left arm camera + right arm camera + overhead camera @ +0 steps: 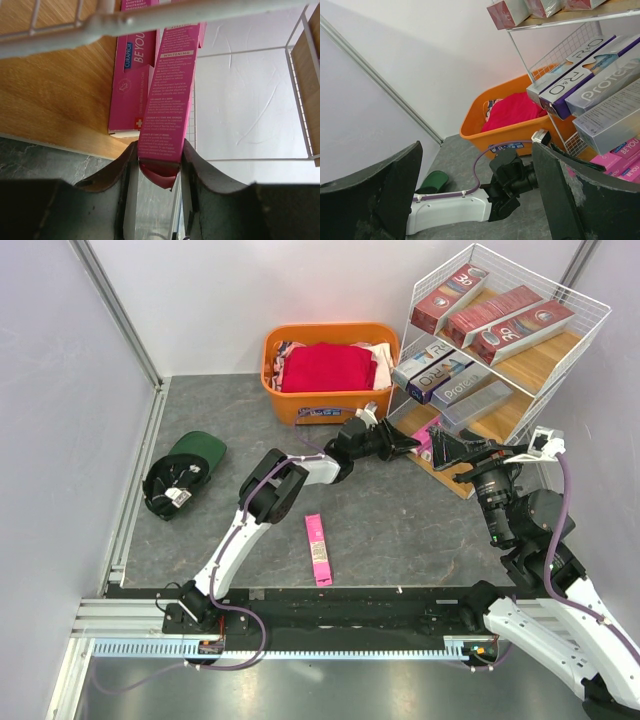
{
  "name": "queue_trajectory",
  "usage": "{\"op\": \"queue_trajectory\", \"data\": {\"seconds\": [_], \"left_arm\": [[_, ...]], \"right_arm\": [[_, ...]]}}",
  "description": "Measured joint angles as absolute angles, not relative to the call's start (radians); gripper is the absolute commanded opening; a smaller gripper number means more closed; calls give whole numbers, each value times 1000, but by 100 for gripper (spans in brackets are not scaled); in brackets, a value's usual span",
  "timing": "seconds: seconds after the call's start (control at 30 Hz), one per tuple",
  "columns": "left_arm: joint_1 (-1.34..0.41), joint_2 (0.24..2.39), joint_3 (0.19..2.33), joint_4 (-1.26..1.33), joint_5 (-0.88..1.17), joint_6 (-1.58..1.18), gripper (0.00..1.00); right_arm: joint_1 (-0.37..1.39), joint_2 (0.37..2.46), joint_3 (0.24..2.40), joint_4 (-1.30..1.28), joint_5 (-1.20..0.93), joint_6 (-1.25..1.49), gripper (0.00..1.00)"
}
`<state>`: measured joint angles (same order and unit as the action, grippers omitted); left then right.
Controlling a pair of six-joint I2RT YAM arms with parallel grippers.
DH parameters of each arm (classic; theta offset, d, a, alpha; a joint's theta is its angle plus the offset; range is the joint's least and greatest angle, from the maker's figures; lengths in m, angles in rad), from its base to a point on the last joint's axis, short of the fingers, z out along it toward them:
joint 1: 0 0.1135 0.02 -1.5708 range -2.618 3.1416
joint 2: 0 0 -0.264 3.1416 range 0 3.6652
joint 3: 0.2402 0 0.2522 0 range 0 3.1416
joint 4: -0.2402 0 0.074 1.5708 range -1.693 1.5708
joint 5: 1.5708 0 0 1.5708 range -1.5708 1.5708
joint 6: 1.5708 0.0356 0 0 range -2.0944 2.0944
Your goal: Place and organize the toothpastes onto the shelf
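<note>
My left gripper (410, 445) is shut on the near end of a bright pink toothpaste box (167, 85). The box points into the lowest board of the shelf (505, 418), next to a pink box (131, 75) that lies flat on the wood. My right gripper (452, 452) hangs open and empty just right of the left one, in front of the shelf; its fingers (380, 195) frame the left wrist (512, 182). Dark red boxes (495, 315) fill the top board. Purple and silver boxes (445, 375) lie on the middle one. One more pink box (318, 548) lies on the table.
An orange basket (318, 368) with folded red clothes stands left of the shelf, against the back wall. A green cap (185, 472) lies at the left of the table. The shelf's white wire front rail (150, 20) crosses just above the held box.
</note>
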<state>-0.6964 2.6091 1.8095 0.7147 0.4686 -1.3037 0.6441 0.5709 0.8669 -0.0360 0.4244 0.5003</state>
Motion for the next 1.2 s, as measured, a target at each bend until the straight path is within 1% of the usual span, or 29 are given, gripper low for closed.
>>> {"op": "queue_trajectory", "data": {"seconds": [0.1, 0.13, 0.17, 0.2, 0.23, 0.3, 0.33, 0.43, 0.5, 0.53, 0.67, 0.87, 0.97, 1.1, 1.2], "left_arm": [[-698, 2623, 1818, 730, 453, -1319, 48], [-699, 2627, 1821, 731, 448, -1321, 54], [-699, 2629, 1821, 733, 446, -1324, 57], [-700, 2631, 1821, 736, 445, -1328, 65], [-700, 2631, 1821, 736, 444, -1333, 75], [-700, 2631, 1821, 735, 445, -1340, 81], [-700, 2631, 1821, 735, 445, -1343, 86], [-700, 2631, 1813, 741, 447, -1346, 92], [-700, 2624, 1780, 764, 447, -1348, 93], [-696, 2610, 1742, 794, 447, -1356, 95], [-678, 2519, 1599, 801, 445, -1352, 98], [-636, 2333, 1354, 792, 445, -1264, 99], [-630, 2217, 1269, 752, 448, -1186, 100], [-639, 2095, 1278, 675, 456, -1082, 100], [-649, 2104, 1376, 649, 493, -1052, 100]], "right_arm": [[644, 572, 867, -41, 424, 500, 98], [644, 572, 868, -42, 424, 500, 98], [644, 573, 868, -43, 424, 501, 98], [644, 573, 868, -44, 424, 501, 98], [644, 574, 869, -44, 423, 501, 98], [644, 576, 870, -46, 419, 501, 98], [644, 577, 871, -46, 418, 501, 98], [644, 578, 872, -47, 416, 501, 98], [644, 578, 872, -47, 416, 501, 98], [644, 578, 873, -47, 414, 501, 98], [644, 583, 874, -47, 405, 501, 98], [644, 606, 879, -47, 383, 501, 98], [644, 620, 880, -47, 370, 502, 98], [644, 640, 880, -47, 357, 506, 98], [644, 654, 880, -47, 345, 509, 98]]}}
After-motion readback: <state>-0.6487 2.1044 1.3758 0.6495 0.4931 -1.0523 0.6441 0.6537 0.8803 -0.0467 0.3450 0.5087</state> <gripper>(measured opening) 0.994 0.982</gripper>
